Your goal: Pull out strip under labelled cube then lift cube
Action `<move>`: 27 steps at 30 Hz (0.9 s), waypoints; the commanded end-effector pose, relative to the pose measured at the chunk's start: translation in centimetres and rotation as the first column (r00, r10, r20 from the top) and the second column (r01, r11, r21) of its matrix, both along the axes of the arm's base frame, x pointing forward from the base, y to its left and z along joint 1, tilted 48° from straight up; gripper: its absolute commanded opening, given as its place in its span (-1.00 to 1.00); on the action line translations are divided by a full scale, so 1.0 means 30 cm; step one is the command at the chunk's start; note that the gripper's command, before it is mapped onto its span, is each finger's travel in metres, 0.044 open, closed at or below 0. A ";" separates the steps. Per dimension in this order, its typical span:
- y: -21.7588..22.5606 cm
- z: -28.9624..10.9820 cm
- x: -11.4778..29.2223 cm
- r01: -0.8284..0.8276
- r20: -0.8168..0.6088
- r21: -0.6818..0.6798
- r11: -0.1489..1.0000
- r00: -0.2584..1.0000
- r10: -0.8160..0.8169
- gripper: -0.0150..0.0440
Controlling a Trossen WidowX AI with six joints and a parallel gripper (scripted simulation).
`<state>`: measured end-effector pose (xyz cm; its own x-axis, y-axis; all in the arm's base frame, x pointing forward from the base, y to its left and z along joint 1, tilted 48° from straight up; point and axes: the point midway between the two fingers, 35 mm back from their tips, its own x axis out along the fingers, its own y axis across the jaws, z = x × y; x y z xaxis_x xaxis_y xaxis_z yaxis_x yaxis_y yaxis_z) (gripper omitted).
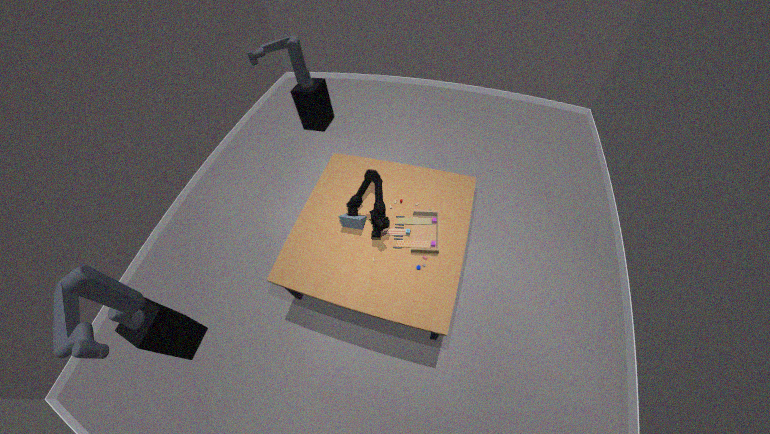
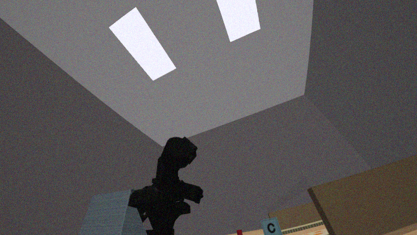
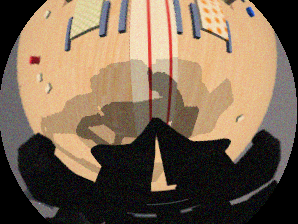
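Observation:
The blue cube labelled C (image 1: pixel 408 231) (image 2: pixel 271 227) rests on the middle strip, cream with red lines (image 1: pixel 396 231) (image 3: pixel 140 35). The cube is out of the wrist view. My gripper (image 1: pixel 383 232) (image 3: pixel 155 120) is shut on the near end of that strip, which runs straight away from the fingertips; the tips hide the pinched end. A pale green checked strip (image 1: pixel 415 221) (image 3: pixel 86 20) lies on one side and an orange-dotted strip (image 1: pixel 419 244) (image 3: pixel 213 19) on the other. Each has a magenta cube at its far end.
Blue-grey guide rails (image 3: pixel 104 19) flank the strips. Brown walls (image 1: pixel 424 213) (image 2: pixel 365 198) border the strip area. A blue-grey block (image 1: pixel 353 221) (image 2: pixel 105 214) stands by the arm base. A red piece (image 1: pixel 401 201) (image 3: pixel 34 60), a blue piece (image 1: pixel 418 267) (image 3: pixel 250 11) and small pale bits lie around.

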<state>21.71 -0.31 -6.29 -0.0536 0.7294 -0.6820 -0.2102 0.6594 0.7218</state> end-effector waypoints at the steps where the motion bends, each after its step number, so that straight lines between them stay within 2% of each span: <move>1: 0.010 -0.011 -0.053 -0.017 -0.030 0.001 1.000 0.999 0.017 -0.49; 27: 0.003 -0.014 -0.085 -0.017 -0.030 0.001 1.000 0.999 0.017 -0.49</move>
